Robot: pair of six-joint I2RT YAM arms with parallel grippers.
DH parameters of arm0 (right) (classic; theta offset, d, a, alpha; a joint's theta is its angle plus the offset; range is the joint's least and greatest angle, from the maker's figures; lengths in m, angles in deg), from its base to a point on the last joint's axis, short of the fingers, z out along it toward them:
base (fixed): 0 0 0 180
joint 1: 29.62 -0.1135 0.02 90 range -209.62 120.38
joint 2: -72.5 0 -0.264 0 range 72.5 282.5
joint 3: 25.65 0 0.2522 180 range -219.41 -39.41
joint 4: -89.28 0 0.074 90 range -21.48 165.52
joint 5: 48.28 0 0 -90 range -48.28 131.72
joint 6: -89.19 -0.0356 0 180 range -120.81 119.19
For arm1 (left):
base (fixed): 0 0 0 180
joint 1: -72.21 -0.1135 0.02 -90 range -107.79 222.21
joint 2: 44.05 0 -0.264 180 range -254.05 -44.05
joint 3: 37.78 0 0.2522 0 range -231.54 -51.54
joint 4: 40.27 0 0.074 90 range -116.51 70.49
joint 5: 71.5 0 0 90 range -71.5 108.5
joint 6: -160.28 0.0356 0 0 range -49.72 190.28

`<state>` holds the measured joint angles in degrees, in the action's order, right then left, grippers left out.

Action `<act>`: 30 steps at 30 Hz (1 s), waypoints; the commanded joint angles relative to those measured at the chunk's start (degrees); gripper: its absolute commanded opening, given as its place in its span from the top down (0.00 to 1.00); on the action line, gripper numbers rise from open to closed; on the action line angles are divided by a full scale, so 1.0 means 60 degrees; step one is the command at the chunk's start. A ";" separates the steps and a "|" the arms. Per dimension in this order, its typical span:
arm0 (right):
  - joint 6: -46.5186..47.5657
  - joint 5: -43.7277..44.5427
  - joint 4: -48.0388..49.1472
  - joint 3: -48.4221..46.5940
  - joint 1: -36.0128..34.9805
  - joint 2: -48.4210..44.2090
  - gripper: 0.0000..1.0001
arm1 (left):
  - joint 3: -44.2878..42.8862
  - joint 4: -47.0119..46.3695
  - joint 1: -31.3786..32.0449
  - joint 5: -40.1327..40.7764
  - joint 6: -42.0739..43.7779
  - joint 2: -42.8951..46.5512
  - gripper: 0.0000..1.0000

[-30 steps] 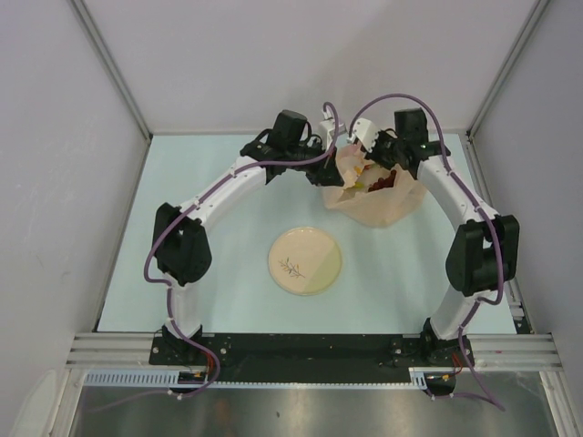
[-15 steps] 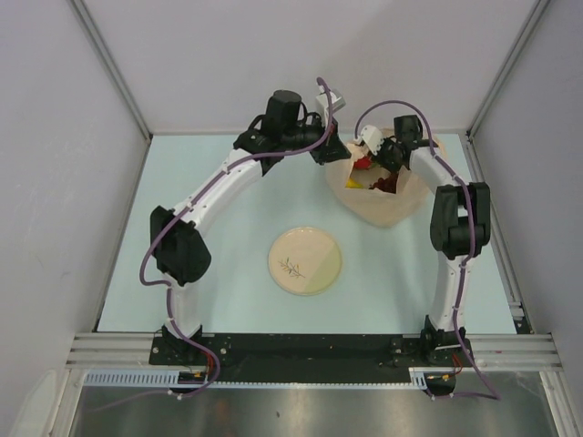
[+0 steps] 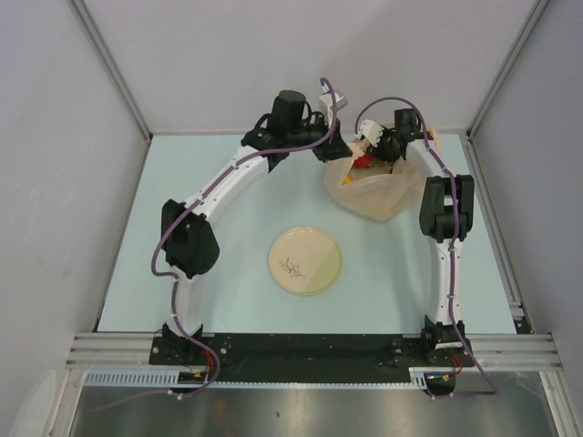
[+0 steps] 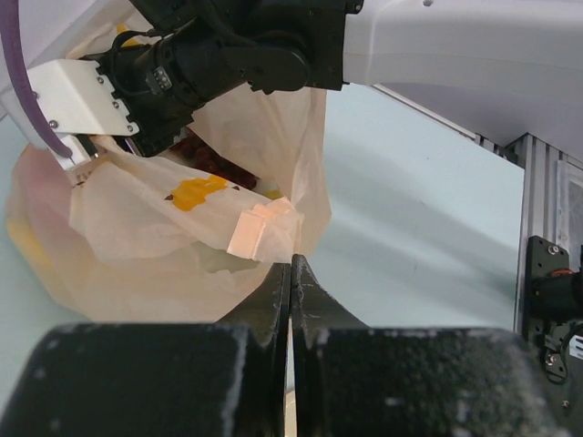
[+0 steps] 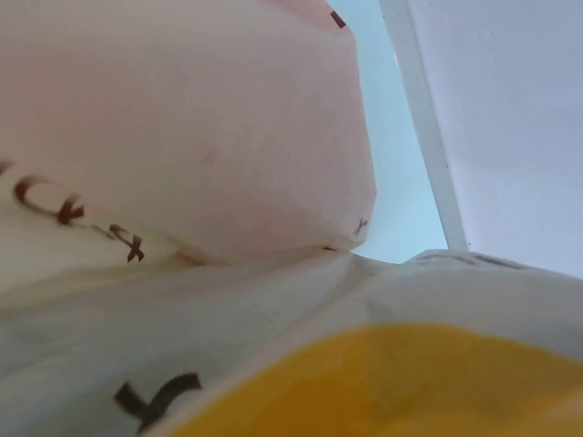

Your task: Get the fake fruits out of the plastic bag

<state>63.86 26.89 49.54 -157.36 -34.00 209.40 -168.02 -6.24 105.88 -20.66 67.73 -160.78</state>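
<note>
Beyond the round cream plate (image 3: 305, 260), to its right, the crinkly translucent peach plastic bag (image 3: 375, 191) holds a glossy red fruit (image 3: 363, 162) and a dark purple grape bunch (image 4: 211, 160), so nothing looks removed yet. The left gripper (image 4: 290, 269), fingers pressed together, seems to nip the bag's rim, and the right gripper (image 3: 372, 150) reaches into its mouth, its spread impossible to tell.

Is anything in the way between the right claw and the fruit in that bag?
Yes: a folded flap of the plastic bag lies across the mouth, partly covering the fake fruits beside the right gripper.
</note>
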 commanded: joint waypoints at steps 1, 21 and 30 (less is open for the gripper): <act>0.0370 -0.0208 -0.0488 -0.0980 0.0232 0.0561 0.47 | -0.0668 -0.0185 -0.0104 -0.0080 -0.0088 -0.0261 1.00; -0.1589 0.0219 0.1854 0.1491 -0.0148 -0.1394 1.00 | -0.0450 -0.0522 -0.0104 -0.0475 -0.0645 -0.0233 1.00; -0.1885 -0.0722 0.0919 0.4525 -0.0909 -0.5500 1.00 | 0.0019 -0.0085 -0.0104 0.0108 -0.0353 0.0045 1.00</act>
<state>55.11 27.61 54.98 -132.66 -36.49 189.38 -168.59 -7.81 105.29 -22.08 64.69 -163.92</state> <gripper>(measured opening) 0.022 0.003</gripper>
